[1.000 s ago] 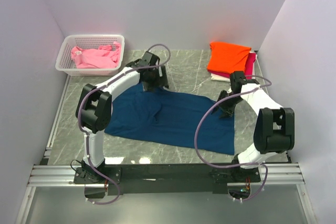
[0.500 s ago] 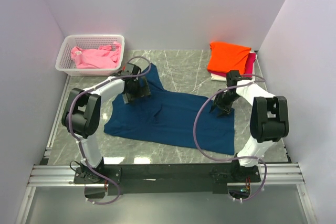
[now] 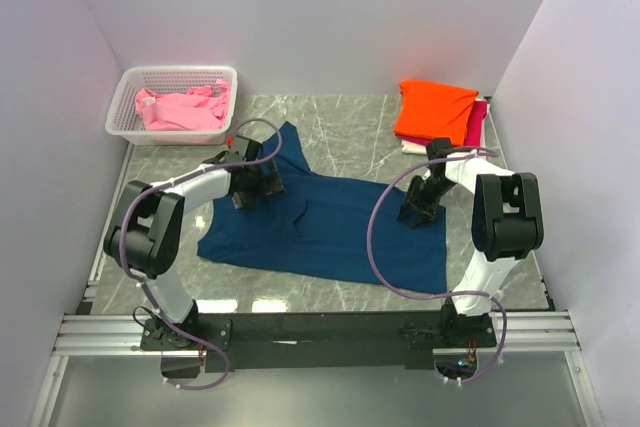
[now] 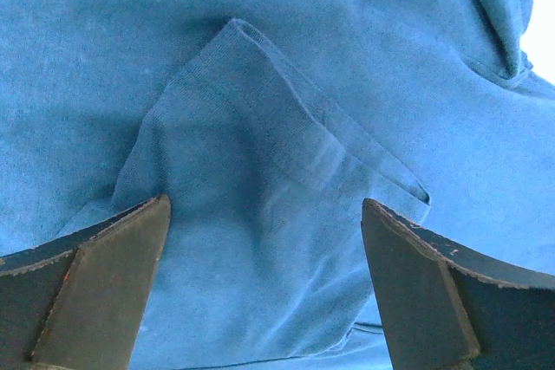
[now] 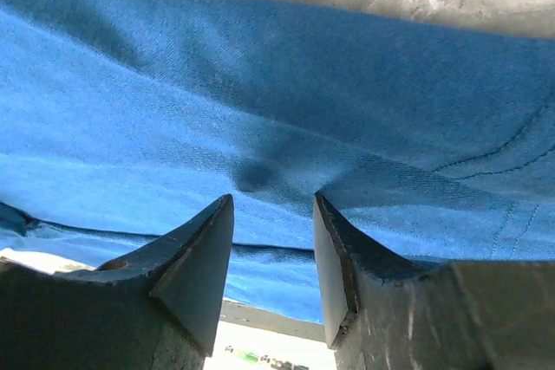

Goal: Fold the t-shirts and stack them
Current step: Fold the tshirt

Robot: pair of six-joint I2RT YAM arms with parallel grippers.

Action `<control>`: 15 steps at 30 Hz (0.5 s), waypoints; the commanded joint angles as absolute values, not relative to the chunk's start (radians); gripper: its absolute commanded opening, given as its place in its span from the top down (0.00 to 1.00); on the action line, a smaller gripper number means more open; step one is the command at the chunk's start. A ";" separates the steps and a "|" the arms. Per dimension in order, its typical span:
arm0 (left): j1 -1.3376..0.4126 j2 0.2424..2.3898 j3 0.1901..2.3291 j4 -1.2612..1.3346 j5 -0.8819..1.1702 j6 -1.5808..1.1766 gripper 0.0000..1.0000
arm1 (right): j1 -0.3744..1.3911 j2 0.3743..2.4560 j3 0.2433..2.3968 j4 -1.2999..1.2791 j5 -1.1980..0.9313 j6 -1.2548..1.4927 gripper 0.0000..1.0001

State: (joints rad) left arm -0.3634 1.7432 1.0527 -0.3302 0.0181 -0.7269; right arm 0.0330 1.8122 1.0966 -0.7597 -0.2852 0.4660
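Left wrist: the navy t-shirt [image 4: 286, 110] lies under the wide-open, empty left claw [image 4: 264, 204].

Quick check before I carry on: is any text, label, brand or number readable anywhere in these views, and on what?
None can be read.
The navy t-shirt shows only plain cloth in all three views, with no print or tag facing up.
The orange t-shirt, the pink t-shirt, the basket and the table show no lettering.
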 commanded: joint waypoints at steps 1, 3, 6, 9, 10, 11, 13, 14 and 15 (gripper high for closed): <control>-0.368 1.724 0.965 -0.390 0.003 -0.758 0.01 | 0.040 1.888 1.066 -0.738 -0.209 0.436 0.51; -0.371 1.704 0.940 -0.393 0.003 -0.770 0.01 | 0.040 1.885 1.063 -0.744 -0.192 0.433 0.51; -0.374 1.681 0.901 -0.417 0.003 -0.793 0.01 | 0.040 1.881 1.060 -0.764 -0.172 0.426 0.51; -0.390 1.645 0.858 -0.425 0.003 -0.821 0.01 | 0.038 1.856 1.052 -0.784 -0.149 0.420 0.51; -0.402 1.635 0.836 -0.426 0.003 -0.839 0.01 | 0.038 1.850 1.046 -0.788 -0.140 0.419 0.51; -0.411 1.628 0.827 -0.431 0.003 -0.848 0.01 | 0.040 1.832 1.043 -0.798 -0.134 0.416 0.51; -0.440 1.602 0.809 -0.445 0.003 -0.880 0.01 | 0.037 1.815 1.031 -0.805 -0.120 0.414 0.51; -0.451 1.597 0.802 -0.463 0.003 -0.893 0.01 | 0.037 1.798 1.025 -0.810 -0.117 0.413 0.51; -0.462 1.582 0.798 -0.475 0.003 -0.905 0.00 | 0.037 1.792 1.019 -0.813 -0.111 0.411 0.51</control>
State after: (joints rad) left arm -0.4206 1.5776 0.8608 -0.3065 -0.0124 -0.8349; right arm 0.0330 1.7927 1.0786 -0.7773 -0.2543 0.4519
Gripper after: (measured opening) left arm 0.993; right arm 0.491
